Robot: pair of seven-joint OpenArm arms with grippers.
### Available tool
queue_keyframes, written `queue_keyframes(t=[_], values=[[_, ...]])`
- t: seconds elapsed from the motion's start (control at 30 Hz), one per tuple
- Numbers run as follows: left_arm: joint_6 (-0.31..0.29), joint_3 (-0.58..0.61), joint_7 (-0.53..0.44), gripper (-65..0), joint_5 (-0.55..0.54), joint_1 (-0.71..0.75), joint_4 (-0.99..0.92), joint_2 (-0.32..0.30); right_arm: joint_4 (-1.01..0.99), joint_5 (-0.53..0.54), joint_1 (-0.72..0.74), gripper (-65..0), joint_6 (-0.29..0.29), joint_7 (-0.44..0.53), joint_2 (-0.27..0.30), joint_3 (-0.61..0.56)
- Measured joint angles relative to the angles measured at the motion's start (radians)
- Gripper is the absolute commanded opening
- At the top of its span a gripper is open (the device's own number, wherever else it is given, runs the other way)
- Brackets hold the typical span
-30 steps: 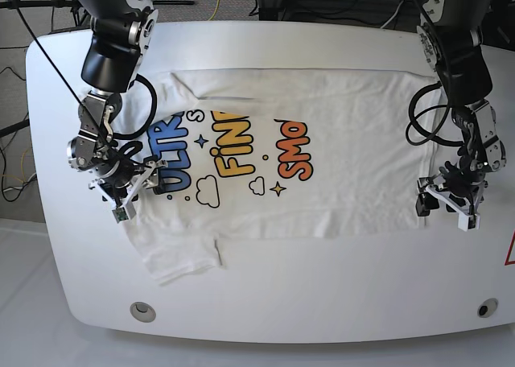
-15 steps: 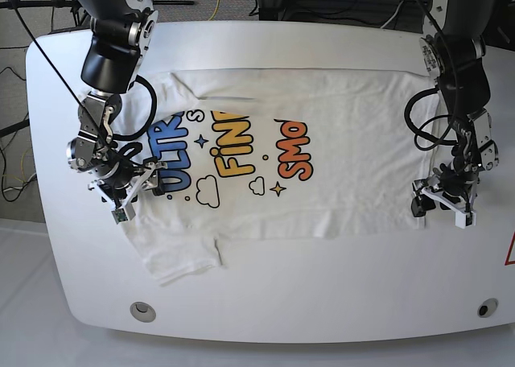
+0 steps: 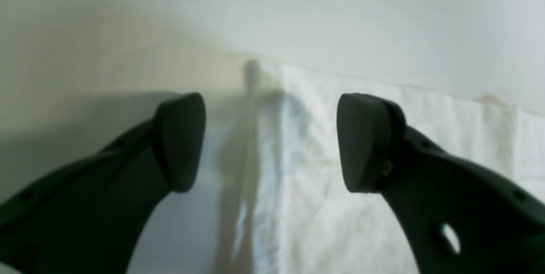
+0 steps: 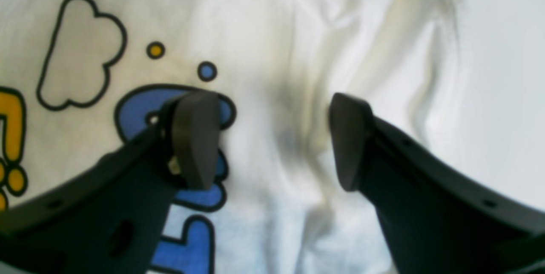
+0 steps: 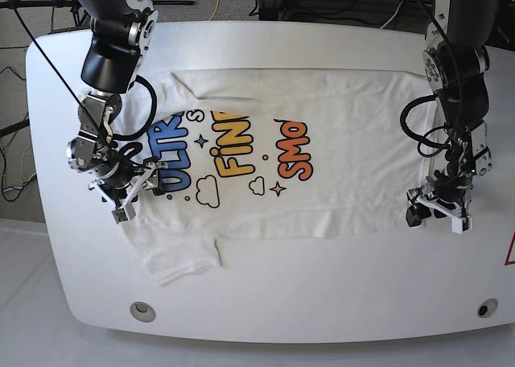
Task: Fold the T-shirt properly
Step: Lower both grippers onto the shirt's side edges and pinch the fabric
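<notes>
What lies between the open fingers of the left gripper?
In the left wrist view, the T-shirt's side edge and bare white table lie between the left gripper's fingers.

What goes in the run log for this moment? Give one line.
T-shirt: flat, print up, top edge folded | left gripper: open at hem corner | right gripper: open over blue print | held: nothing

A white rounded table (image 5: pixel 322 270) carries the T-shirt (image 5: pixel 346 158), spread flat, print upward.

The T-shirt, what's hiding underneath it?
Under the T-shirt only the white table shows, sticking out around the shirt's edges. The cloth covers the rest, so anything beneath the middle cannot be seen. Both grippers hang above it, open.
</notes>
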Motion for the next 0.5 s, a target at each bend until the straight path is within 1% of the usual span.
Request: queue_keyframes(t=[0.2, 0.23, 0.27, 0.3, 0.33, 0.37, 0.4, 0.43, 0.47, 0.5], values=[[0.002, 0.047, -0.008, -20.1, -0.003, -0.013, -0.012, 0.022, 0.0, 0.0, 0.0, -25.6, 0.0, 0.0, 0.0, 0.0], [-0.005, 0.054, -0.011, -20.6, -0.004, -0.013, -0.012, 0.028, 0.0, 0.0, 0.0, -25.6, 0.0, 0.0, 0.0, 0.0], [-0.027, 0.058, -0.011, -21.9, -0.007, -0.013, -0.012, 0.032, 0.0, 0.0, 0.0, -25.6, 0.0, 0.0, 0.0, 0.0], [-0.048, 0.06, -0.01, -24.9, -0.007, -0.013, -0.012, 0.033, 0.0, 0.0, 0.0, -25.6, 0.0, 0.0, 0.0, 0.0], [-0.083, 0.061, -0.004, -28.0, -0.007, -0.012, -0.012, 0.035, 0.0, 0.0, 0.0, -25.6, 0.0, 0.0, 0.0, 0.0], [-0.113, 0.061, 0.003, -34.0, -0.007, -0.01, -0.012, 0.035, 0.0, 0.0, 0.0, -25.6, 0.0, 0.0, 0.0, 0.0], [-0.156, 0.061, 0.011, -38.3, -0.006, -0.006, -0.013, 0.035, 0.0, 0.0, 0.0, -25.6, 0.0, 0.0, 0.0, 0.0], [-0.185, 0.062, 0.015, -45.8, -0.007, 0.001, -0.013, 0.036, 0.0, 0.0, -0.001, -25.6, 0.0, 0.0, 0.0, 0.0], [-0.203, 0.063, 0.016, -49.8, -0.006, 0.007, -0.014, 0.036, 0.0, 0.0, -0.001, -25.6, 0.0, 0.0, 0.0, 0.0], [-0.205, 0.062, 0.011, -55.7, -0.012, 0.014, -0.014, 0.037, 0.0, 0.0, -0.001, -25.6, 0.0, 0.0, 0.0, 0.0]])
